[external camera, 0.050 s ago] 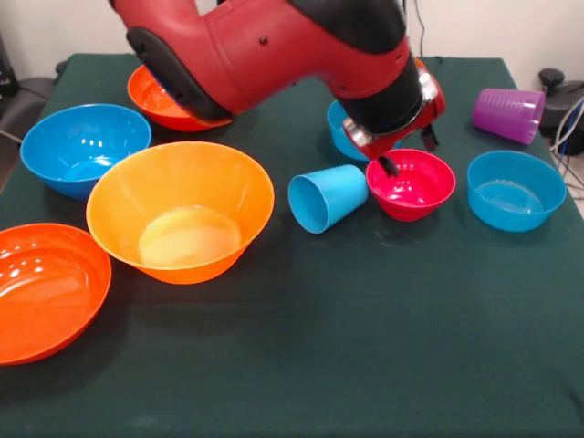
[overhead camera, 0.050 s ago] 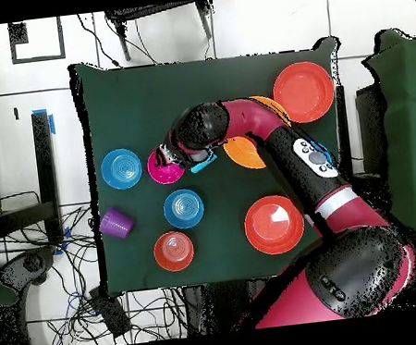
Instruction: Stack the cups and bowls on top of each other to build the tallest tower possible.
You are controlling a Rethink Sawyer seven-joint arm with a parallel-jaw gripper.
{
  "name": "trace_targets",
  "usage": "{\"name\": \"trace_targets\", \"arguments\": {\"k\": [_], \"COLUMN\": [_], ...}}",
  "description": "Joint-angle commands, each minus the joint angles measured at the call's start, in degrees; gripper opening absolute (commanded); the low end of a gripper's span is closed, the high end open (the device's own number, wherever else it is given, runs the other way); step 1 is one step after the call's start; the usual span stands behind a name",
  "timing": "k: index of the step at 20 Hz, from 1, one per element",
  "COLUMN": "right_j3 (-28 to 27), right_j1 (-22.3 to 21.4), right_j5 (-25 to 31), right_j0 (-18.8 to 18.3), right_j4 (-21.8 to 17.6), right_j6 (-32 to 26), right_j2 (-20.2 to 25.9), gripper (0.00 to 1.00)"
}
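Observation:
My gripper (external camera, 0.050 s ago: pixel 408 152) hangs low over the far rim of the small magenta-pink bowl (external camera, 0.050 s ago: pixel 412 185), open. One dark fingertip (external camera, 0.050 s ago: pixel 388 166) dips at the bowl's rim and the other shows behind it. From above, the gripper (overhead camera, 0.050 s ago: pixel 167 155) covers part of the pink bowl (overhead camera, 0.050 s ago: pixel 163 171). The light blue cup (external camera, 0.050 s ago: pixel 327 197) lies on its side just left of that bowl, mouth toward the camera. Far right at the back, the purple cup (external camera, 0.050 s ago: pixel 508 115) also lies on its side. Nothing is stacked.
A small blue bowl (external camera, 0.050 s ago: pixel 516 190) sits right of the pink one; another blue bowl (external camera, 0.050 s ago: pixel 338 128) is half hidden behind the arm. The large yellow-orange bowl (external camera, 0.050 s ago: pixel 180 212), large blue bowl (external camera, 0.050 s ago: pixel 84 148) and two red-orange bowls (external camera, 0.050 s ago: pixel 46 290) (external camera, 0.050 s ago: pixel 162 102) fill the left side.

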Motion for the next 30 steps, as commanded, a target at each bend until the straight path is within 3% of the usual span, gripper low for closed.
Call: {"name": "trace_targets", "arguments": {"k": [1,7,19,30], "right_j3": [-15.01,-18.44,-19.64,-31.87], "right_j1": [4.02,2.62,1.73,6.62], "right_j5": [8.74,12.48,17.60,21.55], "right_j0": [3.81,5.47,2.74,7.53], "right_j4": [-2.94,-3.71,-5.27,-8.83], "right_j6": [-23.50,-26.65,-33.15,-40.03], "right_j2": [-1.32,-2.50,-3.74,-3.05], "gripper": [1.00,1.00,1.00,1.00]}}
